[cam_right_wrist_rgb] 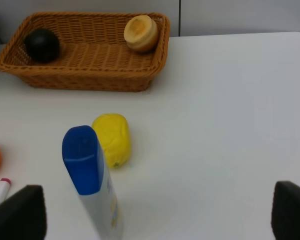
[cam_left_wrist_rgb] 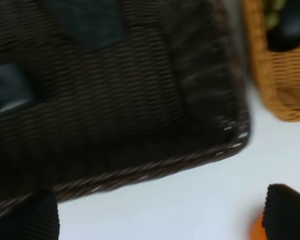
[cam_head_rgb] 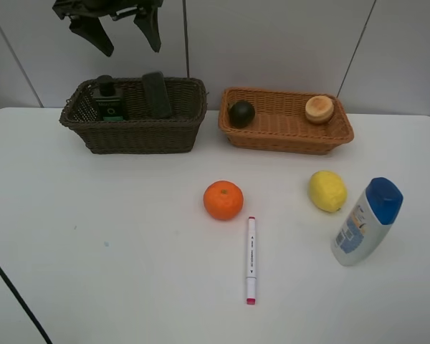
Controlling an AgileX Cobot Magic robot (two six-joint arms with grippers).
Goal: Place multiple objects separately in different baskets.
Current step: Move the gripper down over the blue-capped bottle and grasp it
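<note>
Blue-capped bottle (cam_right_wrist_rgb: 92, 185) stands just ahead of our right pincer (cam_right_wrist_rgb: 150, 217) — jaws wide, empty — seemingly upright, far from the dark basket (cam_head_rgb: 136, 136), above which our left pincer (cam_head_rgb: 132, 44) hangs open.

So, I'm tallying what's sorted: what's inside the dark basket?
A green bottle and a black eraser, side by side. The near wall of the basket doesn't cover the eraser's lower end, and the floor beside it can be seen.
</note>
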